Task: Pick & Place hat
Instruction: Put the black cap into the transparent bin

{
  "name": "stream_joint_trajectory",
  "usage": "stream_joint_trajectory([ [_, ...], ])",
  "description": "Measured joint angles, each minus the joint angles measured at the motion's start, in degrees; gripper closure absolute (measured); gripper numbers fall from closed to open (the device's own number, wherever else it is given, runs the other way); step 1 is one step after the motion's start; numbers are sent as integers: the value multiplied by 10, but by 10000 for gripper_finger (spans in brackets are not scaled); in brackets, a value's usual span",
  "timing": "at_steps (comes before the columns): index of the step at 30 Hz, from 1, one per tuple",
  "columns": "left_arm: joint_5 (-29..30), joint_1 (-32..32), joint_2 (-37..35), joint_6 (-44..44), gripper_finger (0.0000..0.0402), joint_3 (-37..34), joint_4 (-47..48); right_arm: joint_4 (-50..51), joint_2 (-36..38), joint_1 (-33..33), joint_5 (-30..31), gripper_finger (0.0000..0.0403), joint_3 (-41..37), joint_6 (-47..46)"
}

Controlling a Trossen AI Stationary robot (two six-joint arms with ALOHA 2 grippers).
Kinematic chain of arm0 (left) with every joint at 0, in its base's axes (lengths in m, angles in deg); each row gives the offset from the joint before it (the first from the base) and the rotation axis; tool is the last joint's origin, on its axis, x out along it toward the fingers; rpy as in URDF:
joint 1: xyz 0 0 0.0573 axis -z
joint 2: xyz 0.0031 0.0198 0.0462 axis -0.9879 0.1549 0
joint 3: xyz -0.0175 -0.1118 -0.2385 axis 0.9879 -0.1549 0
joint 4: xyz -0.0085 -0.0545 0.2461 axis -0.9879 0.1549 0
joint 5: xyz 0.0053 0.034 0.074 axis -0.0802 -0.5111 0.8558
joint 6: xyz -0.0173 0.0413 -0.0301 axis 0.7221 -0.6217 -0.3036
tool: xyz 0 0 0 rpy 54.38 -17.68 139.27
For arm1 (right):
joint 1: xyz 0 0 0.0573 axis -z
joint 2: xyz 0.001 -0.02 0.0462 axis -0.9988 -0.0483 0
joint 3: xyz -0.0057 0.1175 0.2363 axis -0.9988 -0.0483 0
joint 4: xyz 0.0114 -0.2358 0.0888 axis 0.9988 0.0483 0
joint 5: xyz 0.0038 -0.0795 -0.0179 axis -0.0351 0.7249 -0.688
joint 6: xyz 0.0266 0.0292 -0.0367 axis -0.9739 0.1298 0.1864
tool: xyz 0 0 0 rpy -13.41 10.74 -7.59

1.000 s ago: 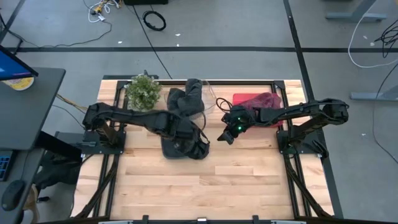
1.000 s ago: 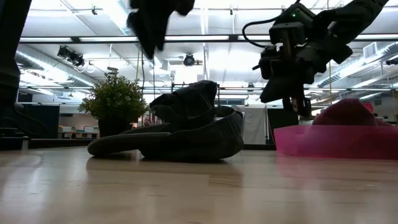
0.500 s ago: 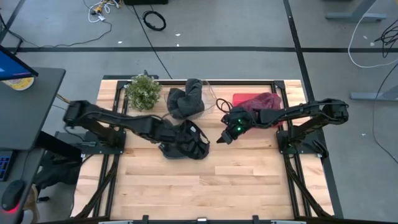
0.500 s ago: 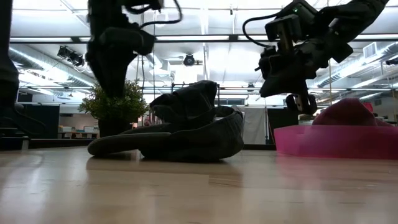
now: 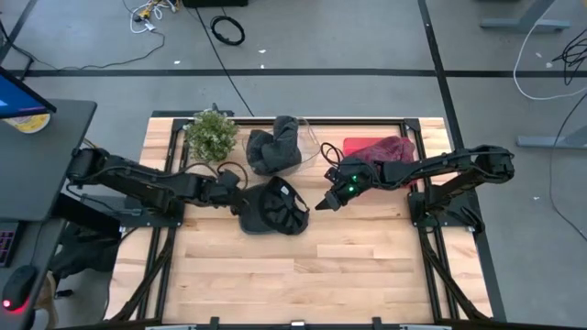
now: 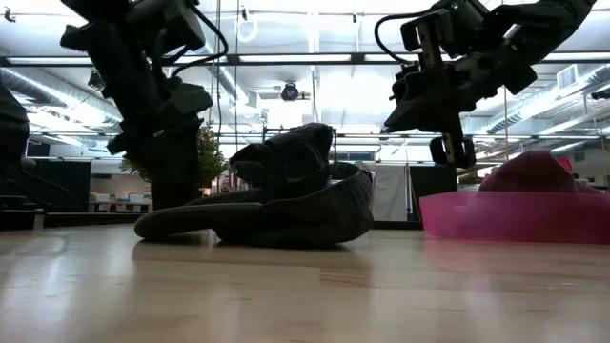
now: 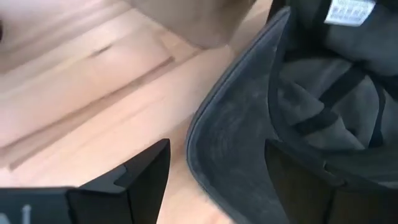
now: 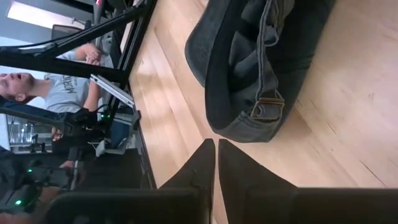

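Hat (image 5: 273,207) just beside left pincer (image 5: 236,186)

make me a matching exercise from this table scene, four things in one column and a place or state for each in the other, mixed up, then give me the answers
Things:
1. dark hat
2. potted plant
3. left hand
4. right hand

Places or states:
A. fingers pressed together, hanging above the wood just right of the hat
B. lying upside down on the table near the middle
C. fingers apart, at the hat's brim on its left
D. standing at the table's far left corner

Pairs: 1-B, 2-D, 3-C, 4-A
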Motion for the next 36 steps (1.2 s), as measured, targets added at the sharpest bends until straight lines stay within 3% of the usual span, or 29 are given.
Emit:
stream_joint_trajectory([
  [11, 15, -36, 5, -80, 136, -55, -89, -15, 0, 0, 0, 378, 0, -8],
  [18, -80, -78, 7, -128, 136, -113, -245, -24, 0, 0, 0, 378, 0, -8],
  [24, -84, -97, 7, -127, 136, -135, -270, -24, 0, 0, 0, 378, 0, -6],
  [36, -175, -101, 7, -153, 140, -162, -351, -28, 0, 0, -2, 378, 0, 2],
])
